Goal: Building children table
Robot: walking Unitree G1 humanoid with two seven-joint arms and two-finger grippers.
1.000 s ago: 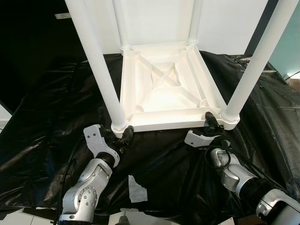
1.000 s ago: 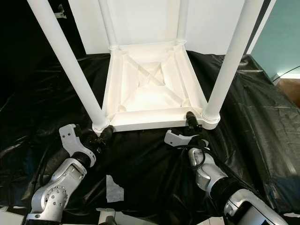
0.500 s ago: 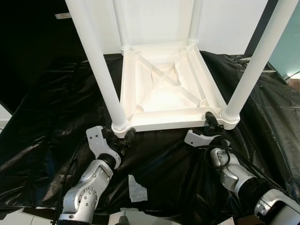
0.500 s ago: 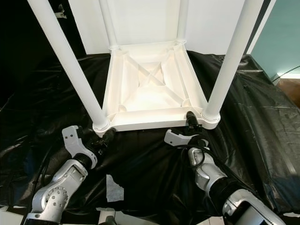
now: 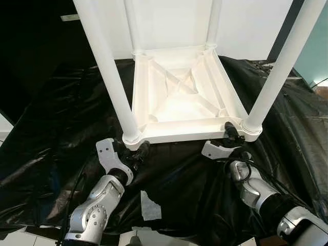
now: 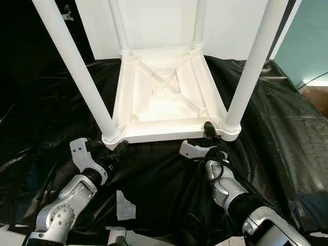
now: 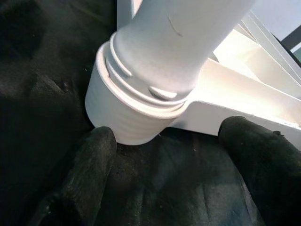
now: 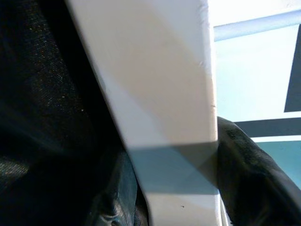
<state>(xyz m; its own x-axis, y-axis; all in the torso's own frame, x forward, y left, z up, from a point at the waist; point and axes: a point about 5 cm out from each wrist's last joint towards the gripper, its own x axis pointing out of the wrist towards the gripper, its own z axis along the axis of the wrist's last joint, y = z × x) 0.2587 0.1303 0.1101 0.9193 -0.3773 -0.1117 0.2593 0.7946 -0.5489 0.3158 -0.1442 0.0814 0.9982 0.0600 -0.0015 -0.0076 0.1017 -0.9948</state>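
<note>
A white plastic children's table lies upside down on a black sheet, its legs pointing up. My left gripper is open above the sheet just in front of the near-left leg's socket. Its two fingers stand wide apart with the socket ahead of them, not touching it. The near-left leg rises from that socket. My right gripper sits at the near rim beside the near-right leg. The white rim is pinched between its fingers.
Crinkled black plastic sheeting covers the whole work surface. A torn white paper scrap lies on it between my arms. A white wall stands behind the table, and a teal wall with a cable is at the far right.
My left wrist has edged slightly right and back from the leg socket. The right gripper keeps its hold on the rim and the table has not moved noticeably.
</note>
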